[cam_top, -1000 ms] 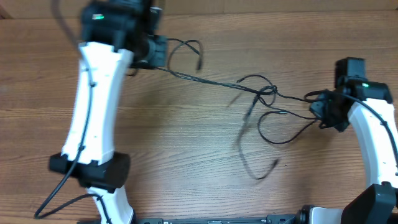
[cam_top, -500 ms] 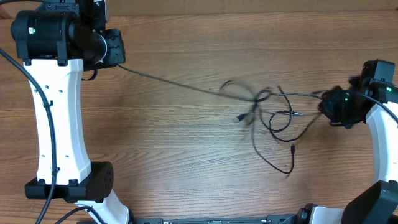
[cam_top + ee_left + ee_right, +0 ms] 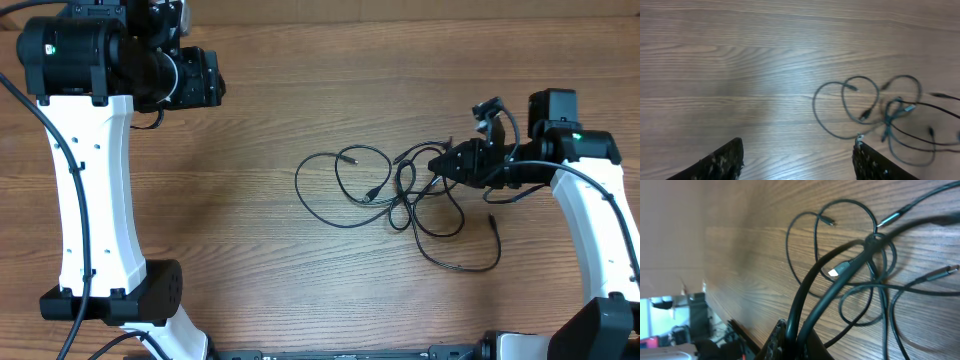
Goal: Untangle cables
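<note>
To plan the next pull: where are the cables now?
Overhead, the cables lie tangled right of centre, one strand held by the right gripper.

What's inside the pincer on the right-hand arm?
The right gripper is shut on the black cables: two strands run out of its grip into the tangle on the table. How far they reach inside is covered by the gripper itself.

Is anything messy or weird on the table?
Yes. The cables are tangled: several black loops cross in a knot on the wooden table, beside the right gripper, which pinches some strands. Nothing looks broken or spilled.
</note>
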Available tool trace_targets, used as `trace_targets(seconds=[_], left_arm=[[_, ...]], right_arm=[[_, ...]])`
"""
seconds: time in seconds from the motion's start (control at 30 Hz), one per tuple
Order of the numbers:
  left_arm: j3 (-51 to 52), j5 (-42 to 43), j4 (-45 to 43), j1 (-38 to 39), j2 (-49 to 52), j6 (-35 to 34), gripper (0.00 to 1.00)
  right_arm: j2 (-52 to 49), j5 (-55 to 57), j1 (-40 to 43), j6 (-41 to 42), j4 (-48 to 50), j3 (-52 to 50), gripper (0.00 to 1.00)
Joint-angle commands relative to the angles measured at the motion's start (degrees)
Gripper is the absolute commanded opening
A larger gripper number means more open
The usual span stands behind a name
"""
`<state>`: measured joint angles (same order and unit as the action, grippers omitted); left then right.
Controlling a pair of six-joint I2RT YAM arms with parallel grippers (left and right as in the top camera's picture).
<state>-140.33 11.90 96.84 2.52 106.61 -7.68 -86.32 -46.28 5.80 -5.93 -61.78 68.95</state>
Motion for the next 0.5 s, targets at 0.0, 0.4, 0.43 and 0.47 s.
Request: trace_targets(seconds=[0.0,0.4,0.43,0.47], left_arm=[[-0.83,5.95,-0.72,1.42,-1.03,4.0,0.7],[-0.46,6.4,-2.84,15.5,4.66,6.4,0.78],[-0.46,6.38,-2.84,16.85,5.7,6.43,0.78],[-0.46,6.36,-2.82,17.97,6.69,6.43,0.78]], right_arm=[[0.04,2.89,-0.44,-1.22,-0.9,0.02,0.07],[0.07,18.82,-0.37,10.47,-0.42,0.13,0.14],[0.07,25.14,-0.37,14.93,-0.46,0.13,0.15],[0.07,29.51,-0.37,17.99,-0.85,0.13,0.16]])
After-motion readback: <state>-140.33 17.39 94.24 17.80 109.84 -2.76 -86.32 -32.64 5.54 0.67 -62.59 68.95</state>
